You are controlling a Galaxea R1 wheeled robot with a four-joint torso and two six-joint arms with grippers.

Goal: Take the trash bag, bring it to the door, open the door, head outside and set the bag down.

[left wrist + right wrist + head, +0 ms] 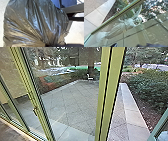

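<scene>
- Holds the trash bag (33,22) in the left fingers (62,45), clamped on its gathered neck (46,42).
- Bulges beyond those fingers, creased and glossy; likely light, soft, slippery, easily torn.
- Best gripped at that neck, where creases bunch.

Daylight fills all 3 views. Beyond the post (107,97), the paving (67,103) is soft grey and evenly lit; right of the post, the hedge (150,90) is darker. Left of the post, the glass (53,84) carries pale reflections and a faint glare streak. In the right wrist view, a pane (132,36) shows white glints against dark foliage. In the left wrist view, bluish-white highlights streak the bag (33,21), its creases dark, the ground (76,32) nearly washed out.
</scene>
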